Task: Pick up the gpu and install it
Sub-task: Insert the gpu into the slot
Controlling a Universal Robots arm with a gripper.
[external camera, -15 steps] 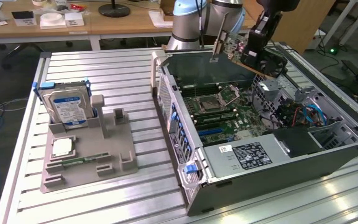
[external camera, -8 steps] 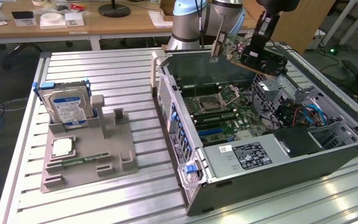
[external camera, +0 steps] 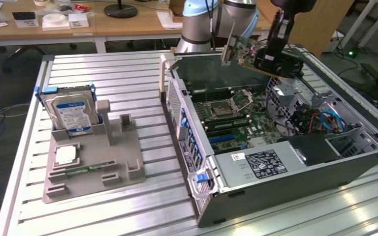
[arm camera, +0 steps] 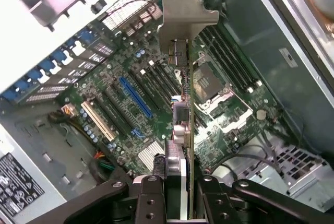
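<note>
Above the open computer case [external camera: 274, 196], the pincer [external camera: 267, 58] grips the gpu [external camera: 243, 51] around its middle, apparently keeping it clear of the motherboard [external camera: 232, 120].

The gpu [arm camera: 181, 114] has its middle hidden inside the tool [arm camera: 180, 195], itself cut off by the picture's edge; the power supply's label [external camera: 266, 163] is too small to read.

The gpu [external camera: 243, 49] is green with a silver bracket [arm camera: 182, 12]; the gripper [arm camera: 182, 198] is black. The hard drive [external camera: 77, 96] is silver with a blue-and-white label [external camera: 71, 115]. The motherboard [arm camera: 104, 85] is dark green with a long blue slot [arm camera: 134, 97].
</note>
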